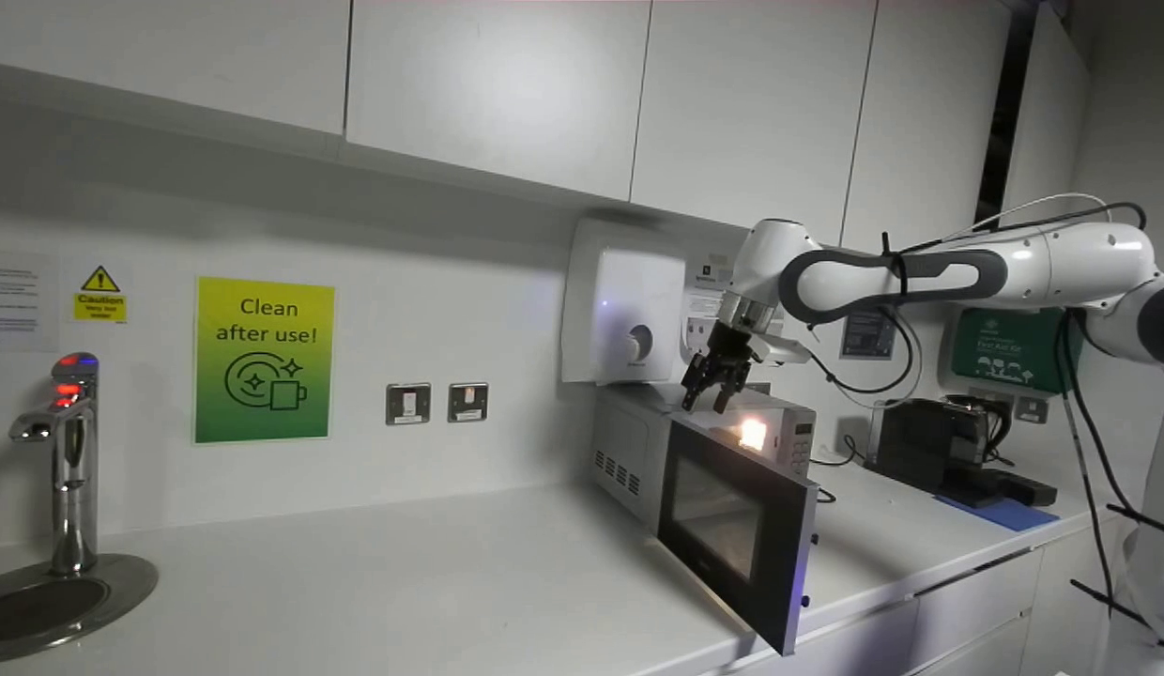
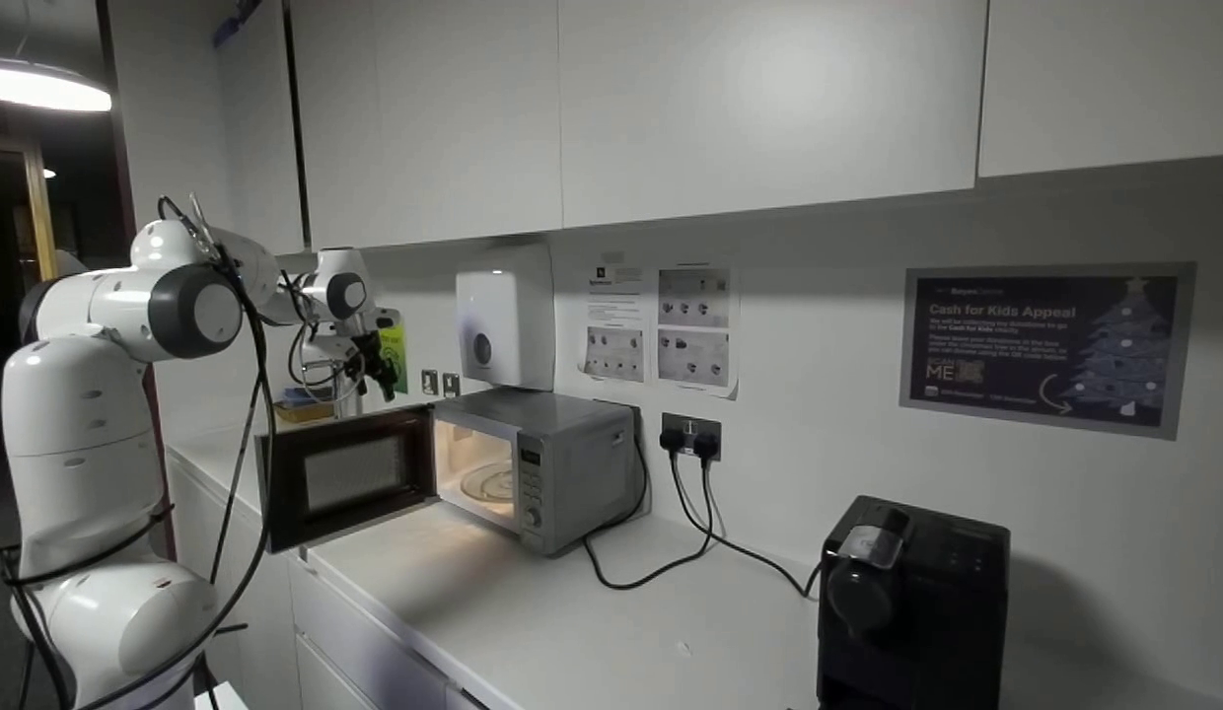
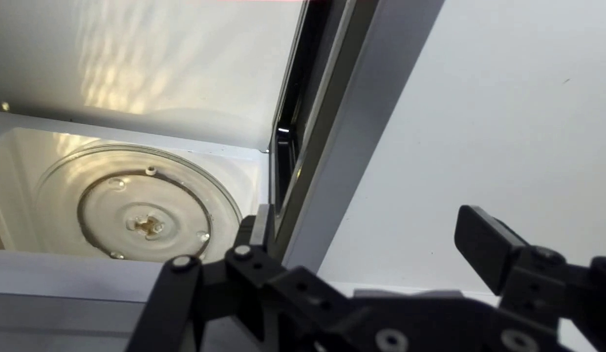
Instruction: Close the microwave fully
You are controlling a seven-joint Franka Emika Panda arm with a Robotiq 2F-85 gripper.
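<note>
Wrist view's got the microwave left of frame, lit inside, door swung wide. The jaws are spread super wide, hanging right by the door's top edge on the hinge side; can't tell if they touch it. In both exterior views the microwave's on the surface by the white dispenser, black coffee machine well apart.
</note>
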